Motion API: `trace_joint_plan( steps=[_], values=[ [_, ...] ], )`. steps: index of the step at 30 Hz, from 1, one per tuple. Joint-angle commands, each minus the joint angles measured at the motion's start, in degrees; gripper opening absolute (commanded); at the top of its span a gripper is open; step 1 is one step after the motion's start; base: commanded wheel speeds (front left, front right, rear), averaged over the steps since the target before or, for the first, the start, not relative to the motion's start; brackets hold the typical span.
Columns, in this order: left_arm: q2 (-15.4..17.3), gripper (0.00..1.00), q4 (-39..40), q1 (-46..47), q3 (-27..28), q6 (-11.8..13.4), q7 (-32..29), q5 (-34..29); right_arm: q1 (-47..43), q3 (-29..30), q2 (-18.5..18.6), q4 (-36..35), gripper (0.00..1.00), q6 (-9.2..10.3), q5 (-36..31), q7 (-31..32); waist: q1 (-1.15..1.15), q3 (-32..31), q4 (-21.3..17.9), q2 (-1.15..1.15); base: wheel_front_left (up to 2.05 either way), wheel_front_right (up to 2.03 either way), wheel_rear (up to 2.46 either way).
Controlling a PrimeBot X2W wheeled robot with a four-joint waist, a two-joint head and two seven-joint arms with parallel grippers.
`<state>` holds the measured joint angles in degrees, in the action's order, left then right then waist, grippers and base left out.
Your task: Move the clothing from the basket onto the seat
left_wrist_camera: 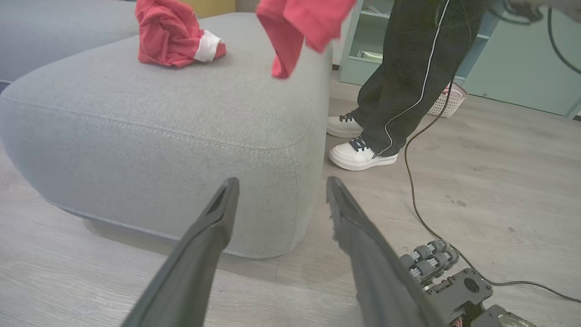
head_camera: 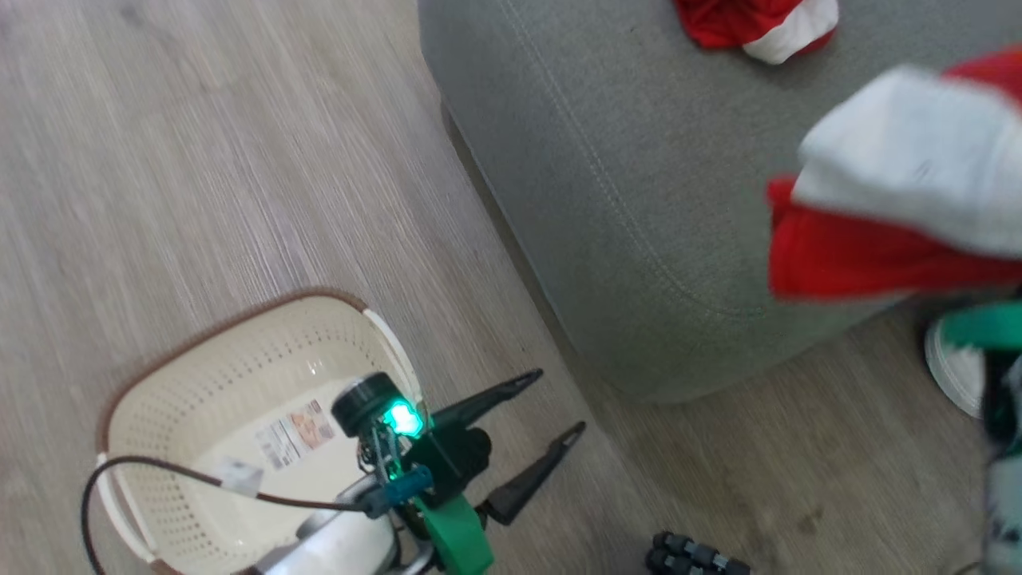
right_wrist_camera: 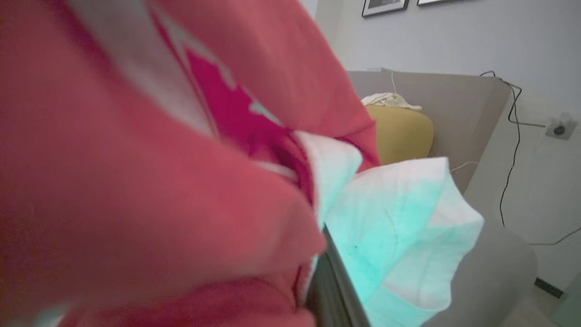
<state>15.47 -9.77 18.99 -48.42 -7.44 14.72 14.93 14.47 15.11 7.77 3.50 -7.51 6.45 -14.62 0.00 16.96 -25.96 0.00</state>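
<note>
— Inspector: Report, largest item first.
— Assistant: Wood-grain floor [head_camera: 200, 160] throughout; the grey seat [head_camera: 639, 200] fills the far right, one rounded corner toward the robot; a person [left_wrist_camera: 408, 68] in dark trousers and white shoes stands on the floor beside that corner, at the right.
— Inspector: The basket?
— Assistant: The basket [head_camera: 200, 383] sits on the floor at near left, apart from the seat.
— Inspector: The clothing?
— Assistant: Two red-and-white garments. The hanging garment [head_camera: 902, 192] is in the air at the right, above the seat's near edge, blurred; the lying garment [head_camera: 754, 24] rests crumpled on the seat's top, farther back.
— Inspector: Grippers?
— Assistant: The left gripper [head_camera: 559, 402] is over the floor between basket and seat, fingers spread wide; the right gripper [right_wrist_camera: 329, 277] is draped by the hanging garment, one dark finger showing beneath the cloth; its fingers pinch the fabric.
— Inspector: Smaller items?
— Assistant: A paper label [head_camera: 295, 435] on the basket's bottom.
</note>
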Motion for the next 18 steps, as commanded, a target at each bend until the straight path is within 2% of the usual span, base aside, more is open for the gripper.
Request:
trace_joint_plan(
  steps=[1,6,13,18],
  values=[
    [1.23,1.00,1.90,2.22,1.53,-0.04,0.28,-0.17,4.15,0.10,2.50,-2.28,0.00,0.02,0.67,-0.38,0.00,2.94,-0.14,0.00,0.00,0.00,0.00],
    [3.72,1.00,2.58,3.37,2.16,-0.04,0.28,-1.05,13.33,2.68,6.44,0.23,0.00,0.02,2.09,-0.38,0.00,7.36,0.09,0.00,0.00,0.00,0.00],
    [7.97,1.00,3.73,5.22,2.25,-0.04,0.28,-2.69,25.40,4.43,11.72,7.78,0.00,0.02,2.31,-0.38,0.00,13.33,0.72,0.00,0.00,0.00,0.00],
    [10.29,1.00,4.67,6.13,3.27,-0.04,0.28,-3.20,31.76,4.81,14.23,12.15,0.00,0.02,2.80,-0.38,0.00,17.14,1.15,0.00,0.00,0.00,0.00]
  ],
)
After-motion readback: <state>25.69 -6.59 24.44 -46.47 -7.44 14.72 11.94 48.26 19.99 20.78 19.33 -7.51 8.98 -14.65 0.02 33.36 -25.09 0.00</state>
